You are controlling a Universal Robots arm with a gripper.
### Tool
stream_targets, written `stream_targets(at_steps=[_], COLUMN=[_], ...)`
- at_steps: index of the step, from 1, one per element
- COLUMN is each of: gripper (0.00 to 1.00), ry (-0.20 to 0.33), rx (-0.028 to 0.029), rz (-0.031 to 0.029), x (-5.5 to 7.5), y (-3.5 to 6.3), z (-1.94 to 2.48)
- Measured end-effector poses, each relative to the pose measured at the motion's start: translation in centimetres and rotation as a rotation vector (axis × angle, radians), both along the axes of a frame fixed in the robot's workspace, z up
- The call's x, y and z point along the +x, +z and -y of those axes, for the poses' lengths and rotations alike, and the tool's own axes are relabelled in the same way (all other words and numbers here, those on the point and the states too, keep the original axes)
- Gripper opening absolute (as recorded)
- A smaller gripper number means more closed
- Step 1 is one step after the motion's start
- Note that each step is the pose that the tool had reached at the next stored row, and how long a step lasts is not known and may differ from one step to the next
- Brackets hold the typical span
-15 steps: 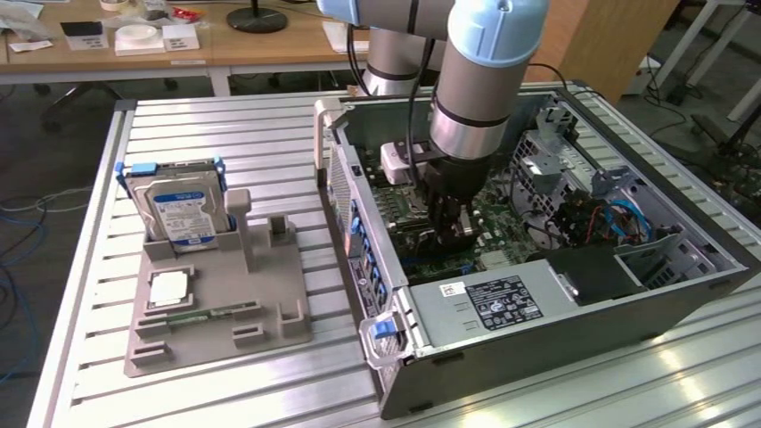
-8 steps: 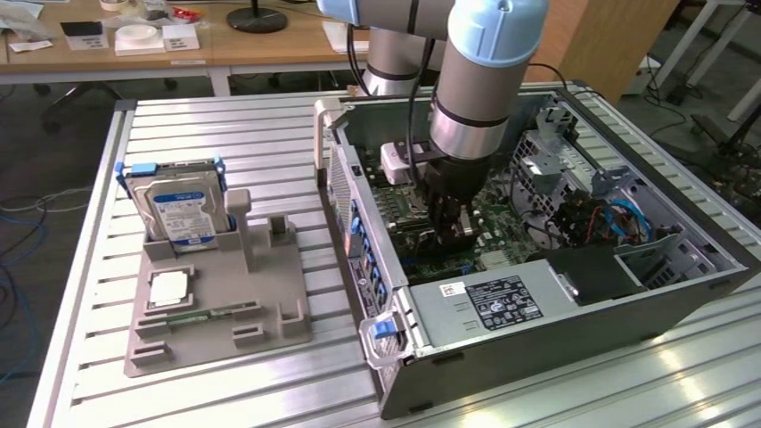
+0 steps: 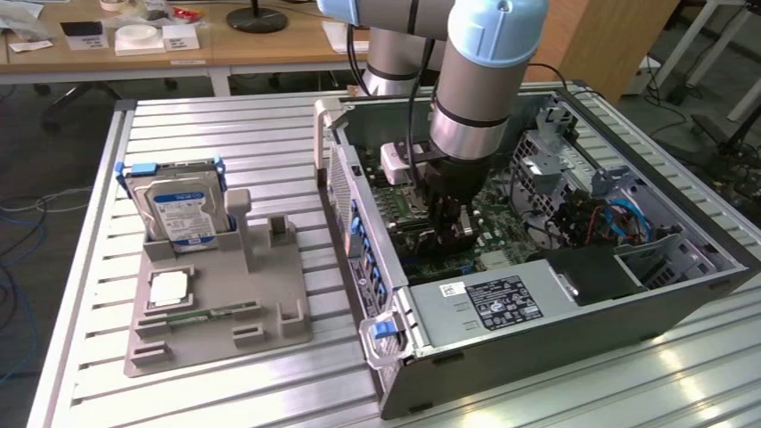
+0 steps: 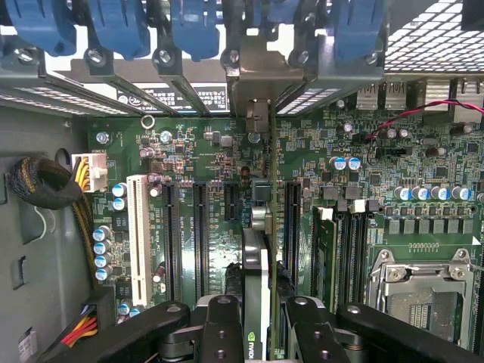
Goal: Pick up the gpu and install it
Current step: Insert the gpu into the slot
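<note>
Black fingers clamp the gpu edge-on — standing upright over the motherboard slots.

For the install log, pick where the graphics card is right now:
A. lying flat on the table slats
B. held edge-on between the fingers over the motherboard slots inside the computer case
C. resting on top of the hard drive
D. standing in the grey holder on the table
B: in the wrist view the graphics card stands edge-on between the hand fingers, above the motherboard slots inside the computer case.
</note>
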State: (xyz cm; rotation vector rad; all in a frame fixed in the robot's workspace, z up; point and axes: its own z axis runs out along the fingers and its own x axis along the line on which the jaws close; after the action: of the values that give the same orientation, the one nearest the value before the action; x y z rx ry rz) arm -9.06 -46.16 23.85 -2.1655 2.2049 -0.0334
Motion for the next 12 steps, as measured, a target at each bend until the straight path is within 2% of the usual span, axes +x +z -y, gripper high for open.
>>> stream_targets(at_steps=[5, 7, 8, 10, 11, 12], gripper=[0.28, 0.40, 0.40, 0.51, 0.51, 0.58], ry=[0.000, 0.000, 0.000, 0.000, 0.000, 0.000], rx=[0.0005, 0.0002, 0.0001, 0.0001, 0.0000, 0.0001], rz=[0.0000, 0.0001, 0.0001, 0.0001, 0.0000, 0.0000], x=[-0.01, -0.01, 0.00, 0.00, 0.00, 0.00], y=[-0.02, -0.01, 0.00, 0.00, 0.00, 0.00], z=[-0.01, -0.01, 0.00, 0.00, 0.00, 0.00])
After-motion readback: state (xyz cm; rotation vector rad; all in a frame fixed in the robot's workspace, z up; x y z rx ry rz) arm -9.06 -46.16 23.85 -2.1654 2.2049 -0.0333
